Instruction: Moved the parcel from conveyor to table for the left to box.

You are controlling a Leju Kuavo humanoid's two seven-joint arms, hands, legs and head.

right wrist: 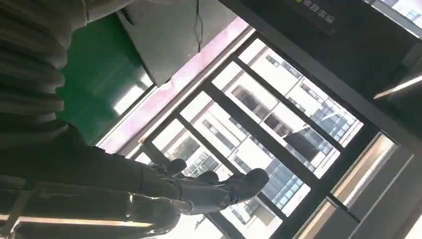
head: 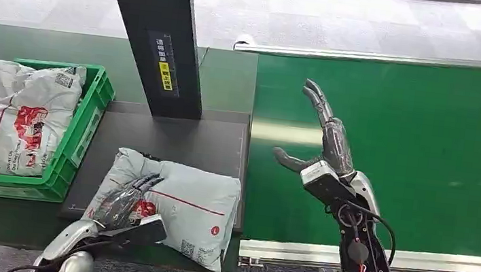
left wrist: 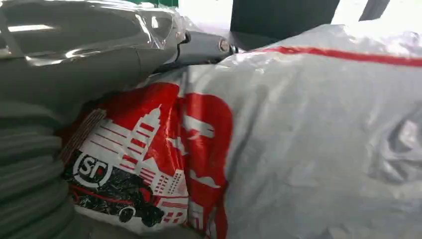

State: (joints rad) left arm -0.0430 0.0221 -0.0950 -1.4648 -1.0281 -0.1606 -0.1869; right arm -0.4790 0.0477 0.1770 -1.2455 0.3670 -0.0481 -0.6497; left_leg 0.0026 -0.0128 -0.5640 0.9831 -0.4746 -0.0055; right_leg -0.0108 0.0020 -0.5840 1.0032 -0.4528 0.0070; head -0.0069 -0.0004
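Note:
A grey plastic parcel (head: 182,204) with red print lies on the dark table (head: 176,135) in front of me, left of the green conveyor belt (head: 414,149). My left hand (head: 122,199) is closing on the parcel's near left end, fingers together and curling over it. The left wrist view shows the parcel (left wrist: 298,149) close up under the thumb (left wrist: 124,55). My right hand (head: 325,149) is raised over the conveyor, fingers straight and apart, holding nothing. In the right wrist view its fingers (right wrist: 219,189) stand against a window.
A green crate (head: 81,131) at the left holds other grey parcels (head: 7,116). A black upright post (head: 160,38) stands on the table behind the parcel. The conveyor's metal rail (head: 374,257) runs along its near edge.

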